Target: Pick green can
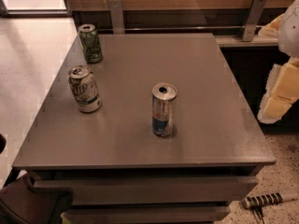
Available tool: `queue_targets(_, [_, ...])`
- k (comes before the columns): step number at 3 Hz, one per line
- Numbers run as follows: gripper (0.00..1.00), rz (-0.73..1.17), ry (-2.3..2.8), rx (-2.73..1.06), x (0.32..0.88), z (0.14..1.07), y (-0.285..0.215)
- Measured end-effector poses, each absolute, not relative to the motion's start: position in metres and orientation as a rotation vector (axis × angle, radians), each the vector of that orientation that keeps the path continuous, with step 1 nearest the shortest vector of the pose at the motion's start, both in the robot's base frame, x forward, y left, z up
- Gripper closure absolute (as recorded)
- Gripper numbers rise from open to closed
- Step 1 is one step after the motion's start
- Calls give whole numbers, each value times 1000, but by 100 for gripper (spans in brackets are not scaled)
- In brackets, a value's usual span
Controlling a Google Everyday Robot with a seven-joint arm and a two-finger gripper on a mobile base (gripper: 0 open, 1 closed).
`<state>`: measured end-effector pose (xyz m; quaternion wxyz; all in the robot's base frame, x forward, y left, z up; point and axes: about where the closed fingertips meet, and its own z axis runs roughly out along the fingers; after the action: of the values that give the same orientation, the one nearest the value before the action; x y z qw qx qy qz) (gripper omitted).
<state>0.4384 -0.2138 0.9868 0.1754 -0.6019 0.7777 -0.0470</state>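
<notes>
The green can (90, 43) is dark green with pale scribbly markings and a silver top. It stands upright at the far left corner of the grey table (154, 73). My gripper (276, 99), white and pale yellow, hangs at the right edge of the view, beyond the table's right side and far from the green can. It holds nothing that I can see.
A white can with a green logo (84, 88) stands near the table's left edge, in front of the green can. A slim silver-and-blue can (164, 109) stands near the table's middle front. A wooden wall with metal brackets (252, 17) runs behind. A striped object (264, 200) lies on the floor at lower right.
</notes>
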Motion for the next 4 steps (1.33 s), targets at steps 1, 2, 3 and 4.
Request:
queue_targets(1, [0, -135, 2200, -1704, 440, 987, -213])
queue_targets(2, [0, -160, 2143, -1696, 465, 998, -208])
queue_targets(3, [0, -139, 1998, -1612, 531, 1015, -178])
queue_targets(4, [0, -94, 1874, -1501, 575, 1029, -153])
